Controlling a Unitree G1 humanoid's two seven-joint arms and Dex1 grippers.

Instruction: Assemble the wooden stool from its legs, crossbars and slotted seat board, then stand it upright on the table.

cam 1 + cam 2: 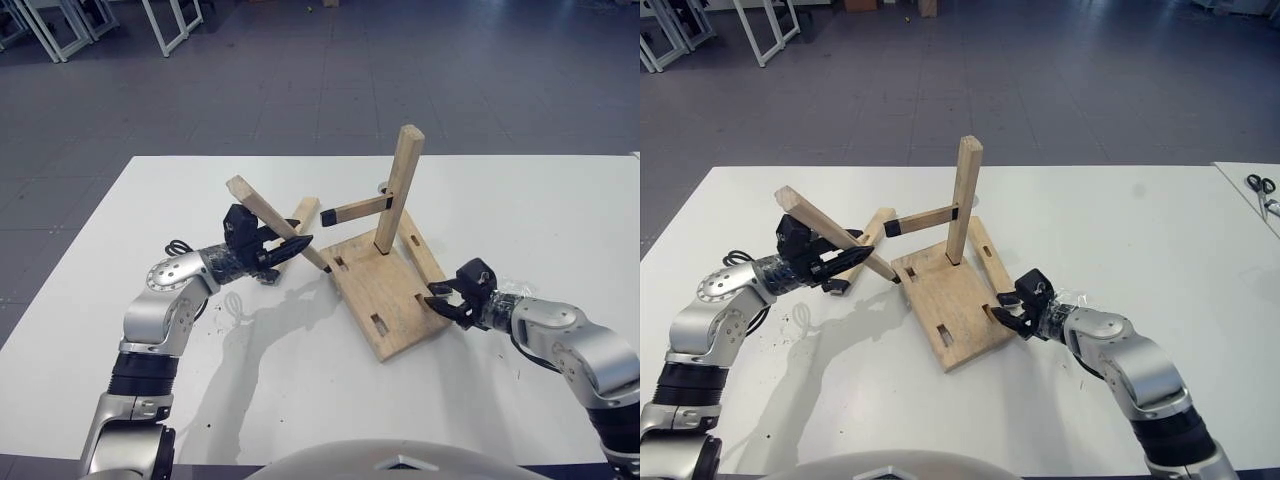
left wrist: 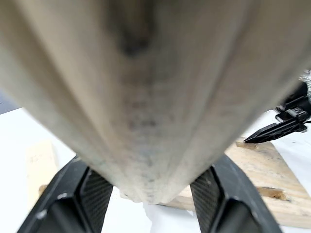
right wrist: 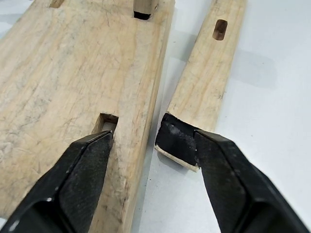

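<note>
Right claw [image 1: 446,300] is hovering open and empty at the board's [image 1: 375,288] four o'clock edge, best bracing it while left claw [image 1: 286,247] is clamping a leg [image 1: 250,196] for slotting.

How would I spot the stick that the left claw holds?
Find the seat board lying on the table. Off its left corner, the left gripper holds a leg aslant. Unlike the upright leg with its crossbar, it leans and is bare.
</note>
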